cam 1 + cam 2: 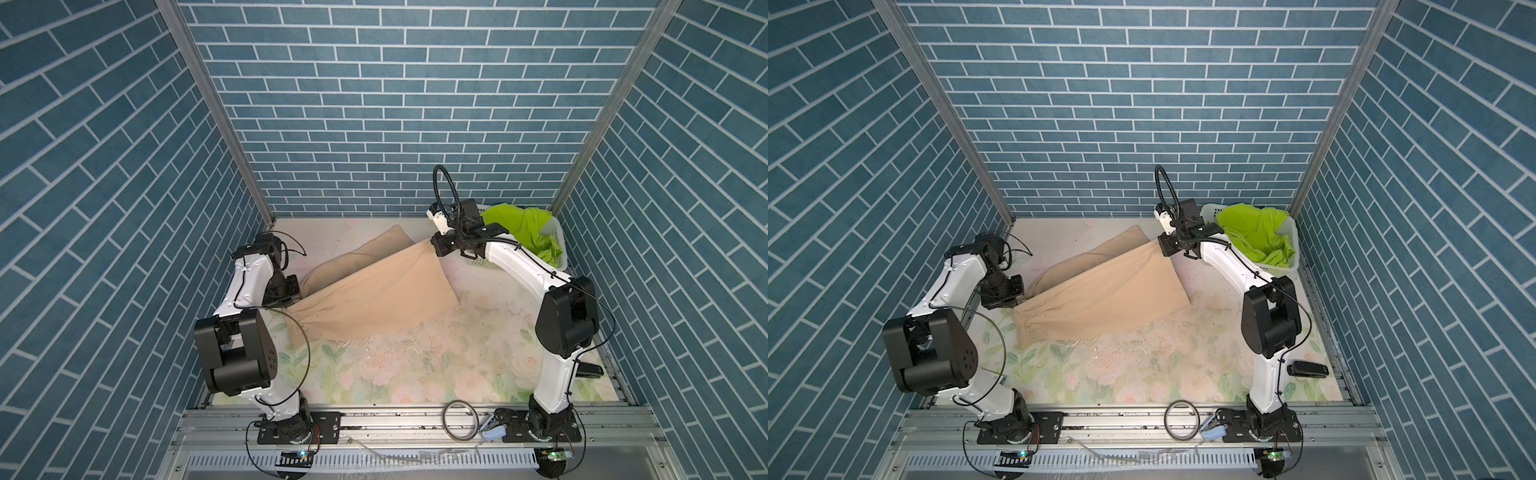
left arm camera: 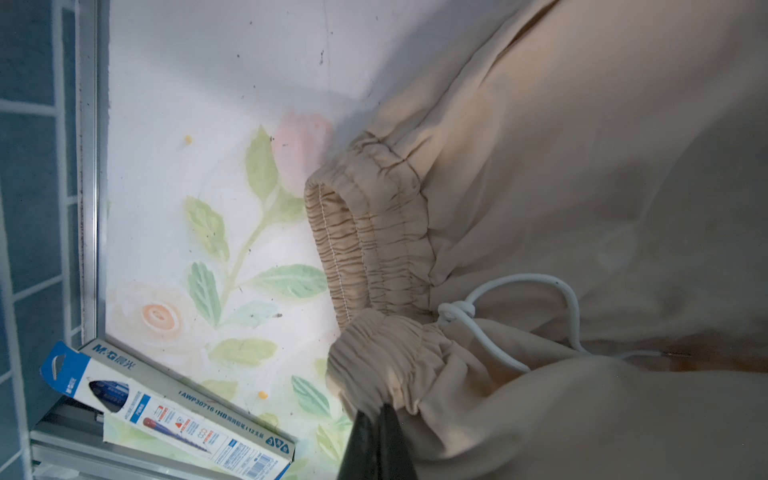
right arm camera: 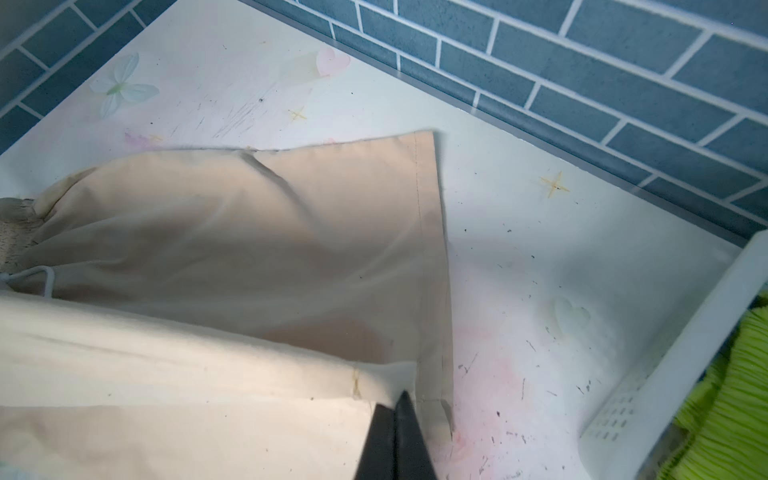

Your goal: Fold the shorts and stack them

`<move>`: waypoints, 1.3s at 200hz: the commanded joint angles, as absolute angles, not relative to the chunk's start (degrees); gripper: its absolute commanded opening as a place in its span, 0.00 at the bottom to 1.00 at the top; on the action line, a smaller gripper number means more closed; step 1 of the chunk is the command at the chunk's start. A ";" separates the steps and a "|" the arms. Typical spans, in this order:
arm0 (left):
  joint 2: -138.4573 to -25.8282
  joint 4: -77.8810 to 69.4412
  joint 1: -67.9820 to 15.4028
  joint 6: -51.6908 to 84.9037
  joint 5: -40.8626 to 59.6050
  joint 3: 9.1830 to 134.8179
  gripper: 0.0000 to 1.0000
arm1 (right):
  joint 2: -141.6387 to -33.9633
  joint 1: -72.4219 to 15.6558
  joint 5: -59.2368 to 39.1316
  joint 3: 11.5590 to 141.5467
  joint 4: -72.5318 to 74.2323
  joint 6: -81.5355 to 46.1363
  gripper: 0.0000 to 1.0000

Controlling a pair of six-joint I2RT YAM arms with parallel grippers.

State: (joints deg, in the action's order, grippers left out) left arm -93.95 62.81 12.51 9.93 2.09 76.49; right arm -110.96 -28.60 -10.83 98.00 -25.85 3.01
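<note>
- At the left gripper (image 2: pixel 380 411): jaws pinched together on the gathered waistband (image 2: pixel 374 232) of the beige shorts (image 2: pixel 582 166). Cloth bunches right at the tips. A white drawstring (image 2: pixel 519 282) loops loose just beside the pinch.
- At the right gripper (image 3: pixel 397 399): jaws clamped on the hem corner of the upper leg (image 3: pixel 166 353). The lower leg (image 3: pixel 291 232) lies flat on the table beneath it, stitched hem showing.
- Between the two grips, in both top views, the beige pair hangs as a slanted sheet from waistband on the left to hem at the back right. It is raised at both held ends, and its near edge sags onto the table (image 1: pixel 415 365). The other leg pokes out behind it, toward the back wall.
- Further out: the green shorts (image 1: pixel 519 228) sit crumpled in the white basket (image 1: pixel 557 237) at the back right corner, just behind the right wrist, with no gripper on them.
- Off to the side: a pencil box (image 2: pixel 166 411) lies at the left table edge, clear of the cloth.
- Progress (judgement): early. This looks like the first fold of the beige pair, one leg being laid over the other. It is not yet laid flat or lined up.
- Left to do: finish and halve the beige pair, take the green pair out of the basket, fold it, then stack the two. No stack exists yet.
</note>
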 commanded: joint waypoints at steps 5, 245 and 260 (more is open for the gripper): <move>-97.39 62.49 13.58 8.79 -2.34 79.40 0.00 | -114.42 -26.97 -10.73 101.35 -23.89 4.57 0.00; -110.71 51.86 15.82 12.50 -4.83 84.81 0.04 | -140.68 -25.70 -22.76 125.92 -23.70 -2.92 0.17; -109.96 52.14 16.67 12.71 -4.31 85.60 0.42 | -138.81 -25.66 -23.69 124.70 -22.70 -3.43 0.33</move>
State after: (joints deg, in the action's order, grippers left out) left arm -110.59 52.27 14.74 11.62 -2.02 84.62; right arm -140.59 -26.41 -20.60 123.96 -22.31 -2.26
